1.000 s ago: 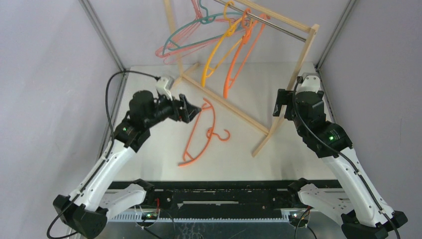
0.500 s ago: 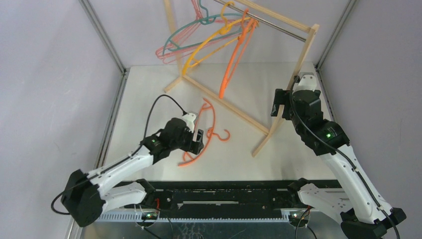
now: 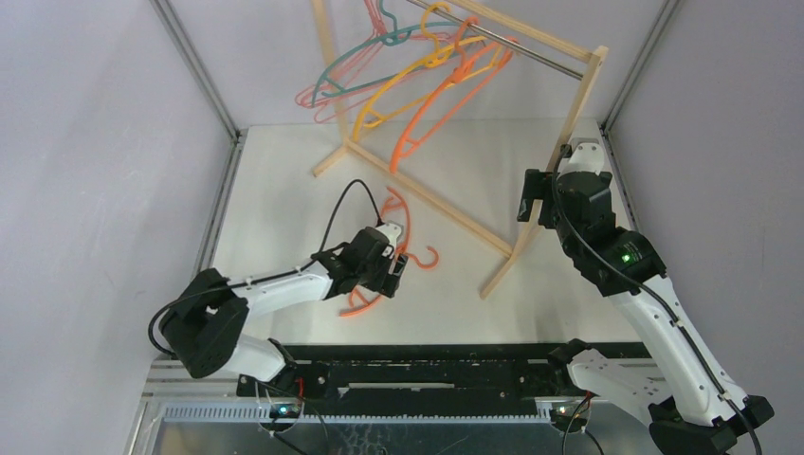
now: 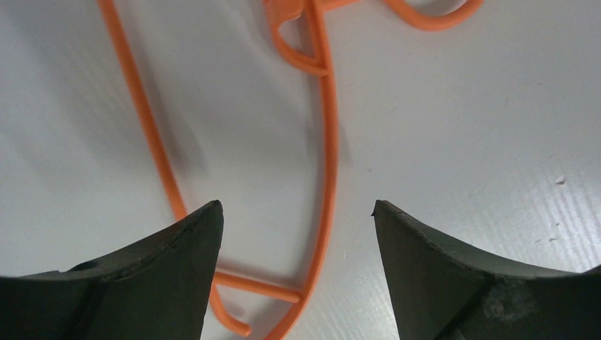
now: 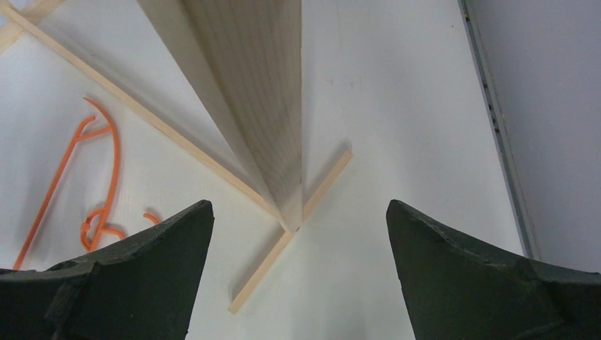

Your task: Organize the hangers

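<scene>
Both end effectors gape: left (image 4: 298,273) straddling orange hanger (image 4: 328,177), right (image 5: 298,273) empty.

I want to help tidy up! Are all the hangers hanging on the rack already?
No, one orange hanger lies flat on the table, under the left gripper, not on the rack.

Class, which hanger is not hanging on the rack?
The orange hanger lying flat on the table, under the left end effector. The others hang from the rod.
</scene>
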Action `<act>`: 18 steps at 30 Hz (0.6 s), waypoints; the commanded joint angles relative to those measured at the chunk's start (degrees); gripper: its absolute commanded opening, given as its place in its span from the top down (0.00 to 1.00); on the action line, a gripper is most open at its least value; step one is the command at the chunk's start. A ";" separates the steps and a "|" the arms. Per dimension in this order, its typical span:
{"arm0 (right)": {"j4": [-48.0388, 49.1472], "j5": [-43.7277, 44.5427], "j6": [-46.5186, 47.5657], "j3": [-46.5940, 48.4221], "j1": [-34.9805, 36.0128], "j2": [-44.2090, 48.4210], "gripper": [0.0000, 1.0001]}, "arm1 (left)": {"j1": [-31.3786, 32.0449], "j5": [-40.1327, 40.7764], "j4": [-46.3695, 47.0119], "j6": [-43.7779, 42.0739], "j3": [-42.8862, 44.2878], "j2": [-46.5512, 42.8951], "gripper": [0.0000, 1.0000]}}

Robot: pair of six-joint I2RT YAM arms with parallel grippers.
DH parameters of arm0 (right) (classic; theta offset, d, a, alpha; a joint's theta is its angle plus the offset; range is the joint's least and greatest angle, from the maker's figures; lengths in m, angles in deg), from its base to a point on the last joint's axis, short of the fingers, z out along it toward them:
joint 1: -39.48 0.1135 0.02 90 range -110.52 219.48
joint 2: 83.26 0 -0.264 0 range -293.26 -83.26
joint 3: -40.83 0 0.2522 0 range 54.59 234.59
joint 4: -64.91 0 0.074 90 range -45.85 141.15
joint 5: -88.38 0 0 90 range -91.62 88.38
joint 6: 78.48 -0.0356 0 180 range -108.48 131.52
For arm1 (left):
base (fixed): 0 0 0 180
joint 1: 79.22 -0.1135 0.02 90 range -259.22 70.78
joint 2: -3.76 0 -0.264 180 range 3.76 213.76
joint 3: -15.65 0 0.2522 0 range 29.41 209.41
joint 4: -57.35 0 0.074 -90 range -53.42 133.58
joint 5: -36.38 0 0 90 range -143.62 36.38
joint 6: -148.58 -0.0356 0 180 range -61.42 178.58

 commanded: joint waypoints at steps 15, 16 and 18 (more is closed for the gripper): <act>-0.91 2.39 -0.99 0.33 -0.52 0.19 0.00 | 2.95 2.51 3.34 0.30 -0.14 7.69 0.39; -0.86 2.41 -0.88 0.15 -0.49 0.31 0.00 | 2.95 2.52 3.34 0.49 -0.25 7.99 0.42; -0.37 2.35 -0.73 -0.37 -0.63 0.77 0.00 | 3.04 2.15 3.31 0.62 -0.37 8.75 0.49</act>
